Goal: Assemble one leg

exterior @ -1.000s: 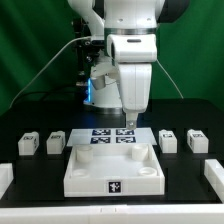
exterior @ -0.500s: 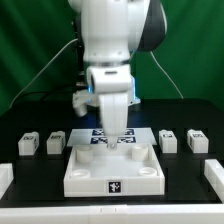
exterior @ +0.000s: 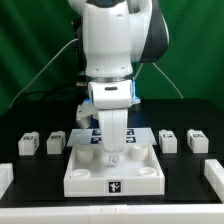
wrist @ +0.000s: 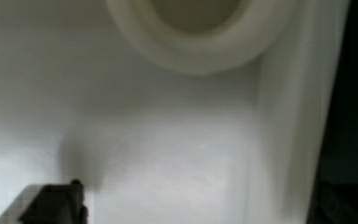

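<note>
Four small white legs with square markers stand on the black table: two at the exterior view's left (exterior: 28, 144) (exterior: 56, 142) and two at its right (exterior: 168, 141) (exterior: 196, 141). The white tray-like tabletop (exterior: 82, 176) lies in the front middle. My gripper (exterior: 112, 156) hangs low inside the tabletop and holds nothing. The wrist view is filled by the tabletop's inner floor (wrist: 176, 130), with a round socket (wrist: 194, 30) and a raised rim (wrist: 291, 120). One dark fingertip (wrist: 55, 203) shows far to one side, so the jaws stand wide apart. No leg shows in the wrist view.
The marker board (exterior: 128, 138) lies behind the tabletop, partly hidden by the arm. White blocks sit at the table's front edges at the exterior view's left (exterior: 5, 178) and right (exterior: 214, 172). A green backdrop stands behind.
The arm has swung from over the marker board toward the exterior view's left and come down, so the gripper now sits low inside the tabletop.
</note>
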`<move>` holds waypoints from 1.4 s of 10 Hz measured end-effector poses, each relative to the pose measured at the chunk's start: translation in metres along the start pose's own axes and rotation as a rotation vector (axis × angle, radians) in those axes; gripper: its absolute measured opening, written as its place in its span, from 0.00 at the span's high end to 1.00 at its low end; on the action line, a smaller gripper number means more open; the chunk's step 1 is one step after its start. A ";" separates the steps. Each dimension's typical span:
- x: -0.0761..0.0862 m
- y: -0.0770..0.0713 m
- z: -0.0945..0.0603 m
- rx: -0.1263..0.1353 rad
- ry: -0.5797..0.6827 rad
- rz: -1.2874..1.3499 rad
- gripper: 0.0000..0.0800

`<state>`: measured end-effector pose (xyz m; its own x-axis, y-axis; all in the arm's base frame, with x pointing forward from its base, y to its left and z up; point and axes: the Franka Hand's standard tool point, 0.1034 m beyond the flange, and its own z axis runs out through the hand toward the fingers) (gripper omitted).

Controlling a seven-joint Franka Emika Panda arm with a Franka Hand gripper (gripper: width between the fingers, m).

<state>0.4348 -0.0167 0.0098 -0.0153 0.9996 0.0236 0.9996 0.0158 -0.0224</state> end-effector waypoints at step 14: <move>-0.001 0.000 0.000 -0.001 0.000 0.006 0.93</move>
<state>0.4350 -0.0178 0.0096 -0.0097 0.9997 0.0232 0.9997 0.0102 -0.0212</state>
